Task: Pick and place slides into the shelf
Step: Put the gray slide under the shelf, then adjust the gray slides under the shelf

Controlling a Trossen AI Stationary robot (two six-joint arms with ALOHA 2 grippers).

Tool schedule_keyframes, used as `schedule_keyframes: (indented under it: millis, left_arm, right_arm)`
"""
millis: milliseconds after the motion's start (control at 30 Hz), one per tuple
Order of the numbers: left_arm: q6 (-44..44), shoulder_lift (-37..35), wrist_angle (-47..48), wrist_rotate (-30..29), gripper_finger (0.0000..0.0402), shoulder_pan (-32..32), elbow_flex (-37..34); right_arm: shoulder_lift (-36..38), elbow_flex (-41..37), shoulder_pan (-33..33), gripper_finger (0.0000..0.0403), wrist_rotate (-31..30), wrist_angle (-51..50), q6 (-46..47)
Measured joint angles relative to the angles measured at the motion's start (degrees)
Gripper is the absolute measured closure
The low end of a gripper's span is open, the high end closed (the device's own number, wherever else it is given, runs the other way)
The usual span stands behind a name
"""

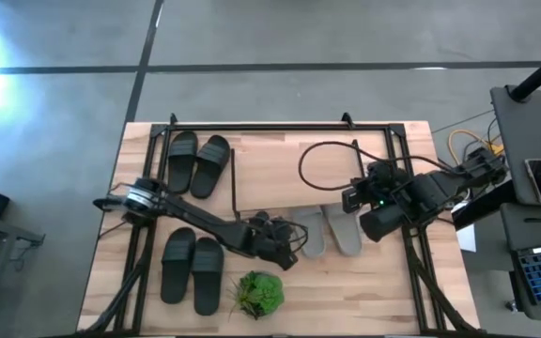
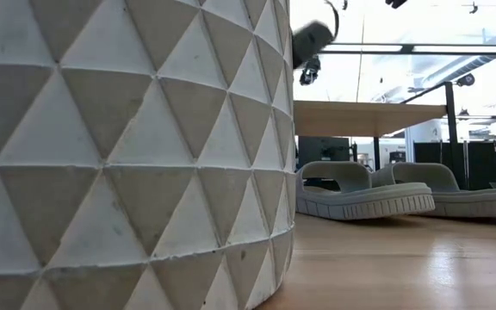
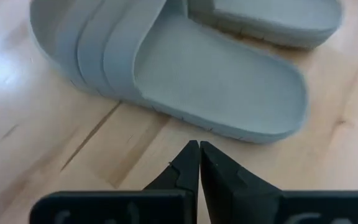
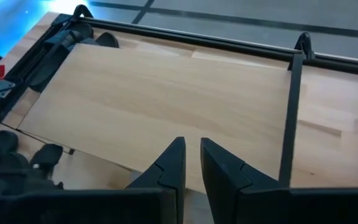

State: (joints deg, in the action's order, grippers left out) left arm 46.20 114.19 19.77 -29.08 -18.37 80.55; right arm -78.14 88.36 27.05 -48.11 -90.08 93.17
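Table stock, left to right. Black pair [image 1: 196, 163]: lies side by side at the far left, under the black wire frame beside the shelf [image 1: 289, 160], so it reads as already stowed. Second black pair [image 1: 193, 268]: near the front left edge, apart from the shelf, not yet handled. Left gripper [image 3: 199, 163]: reached in low across the table toward the middle, fingers pressed together and holding nothing, tips just short of the grey pair; by my judgement lined up to take the nearer sandal once it spreads. Plant [image 1: 258, 293]: small green thing at the front edge, in a white faceted pot [image 2: 127, 155] that blocks most of the low view; no part of the task. Grey pair [image 1: 328, 229]: flat on the table, soles down, just in front of the shelf plank; its open heel end faces the left gripper, the likeliest place to pinch. Right gripper [image 4: 191, 163]: hovers above the grey pair near the shelf's right post, fingers a narrow slit apart, empty, looking over the bare plank top, apparently waiting.
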Motion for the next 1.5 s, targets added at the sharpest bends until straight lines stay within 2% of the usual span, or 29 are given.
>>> schedule_keyframes:
  millis: [133, 200, 367, 600, 800, 900, 1067, 1167, 1500]
  left_arm:
    - [0.43, 1.83, -2.77, -4.26, 0.0402, 0.26, 0.43]
    - [3.42, 2.90, -2.60, -6.64, 0.0402, 0.71, 0.44]
    - [10.46, 6.09, -2.90, -6.27, 0.0402, 2.54, 0.21]
    - [10.40, 8.43, -5.14, -5.36, 0.0402, 4.90, 0.94]
    - [8.12, 8.44, -6.42, -6.85, 0.0402, 7.51, 0.76]
    - [4.59, 8.44, -10.95, -5.16, 0.0402, 8.49, 0.49]
    - [3.61, 8.44, -14.28, -4.19, 0.0402, 9.18, 0.37]
    - [1.20, 8.44, -14.16, -4.20, 0.0402, 9.25, 0.03]
    - [1.44, 4.90, -8.54, -5.60, 0.0402, 6.14, 0.00]
  right_arm:
    - [0.92, -0.59, 0.00, 0.0360, -0.12, 0.11, -0.40]
    - [1.41, -0.63, 0.30, 0.0360, -1.06, 0.06, -0.60]
    - [2.02, -0.70, 1.48, 0.0360, -2.07, 0.08, -0.59]
    - [2.16, -0.70, 2.35, 0.0360, -2.12, 0.08, -0.18]
    - [1.38, -0.70, 2.36, 0.0360, -2.10, 0.08, 0.67]
    - [1.21, -0.70, 2.34, 0.0360, -2.10, 0.07, 0.70]
    - [1.19, -0.77, 2.32, 0.0360, -2.12, 0.08, 1.35]
    - [1.19, -0.77, 2.32, 0.0360, -2.22, 0.06, 1.37]
    - [1.19, -0.77, 2.35, 0.0360, -2.45, 0.08, 0.82]
